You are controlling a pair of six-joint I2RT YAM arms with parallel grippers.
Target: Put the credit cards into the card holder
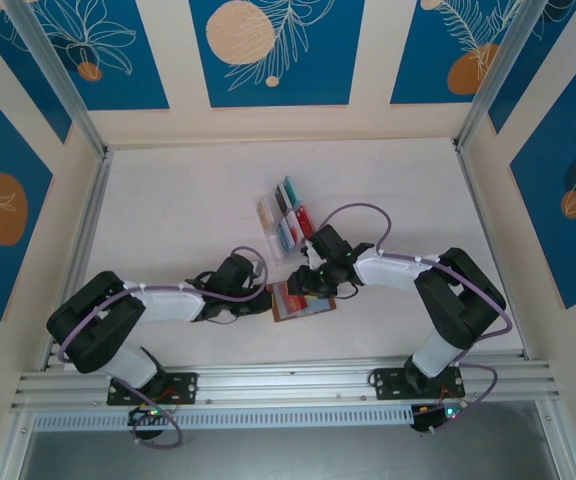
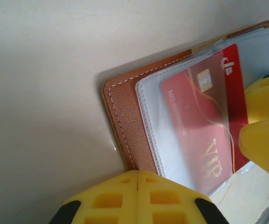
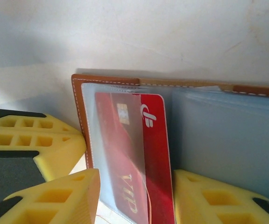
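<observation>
Top external view: the brown leather card holder (image 1: 313, 308) lay open and flat on the white table (image 1: 168, 220), near its front edge and between the two arms. The left gripper (image 1: 265, 300) met it from the left, the right gripper (image 1: 308, 283) from the far side. Just beyond the holder stood a clear slotted rack (image 1: 284, 218) holding several more cards (image 1: 290, 195), teal, red, blue and cream among them.

Left wrist view: the left gripper (image 2: 137, 179) was closed, its two yellow fingers pressed together with no gap. Their tips touched the stitched edge of the card holder (image 2: 120, 116); whether they pinched the leather could not be told. A red card (image 2: 204, 126) marked VIP, with a gold chip, sat partly inside a clear plastic pocket (image 2: 148, 107) of the holder.

Right wrist view: the right gripper (image 3: 137, 186) had its fingers (image 3: 64, 196) apart, one on each side of the lower end of the red card (image 3: 153, 154). The left part of the card lay under the pocket film, and its long right strip was uncovered. The fingers of the left gripper (image 3: 36, 135) rested against the left border of the card holder (image 3: 78, 107).
</observation>
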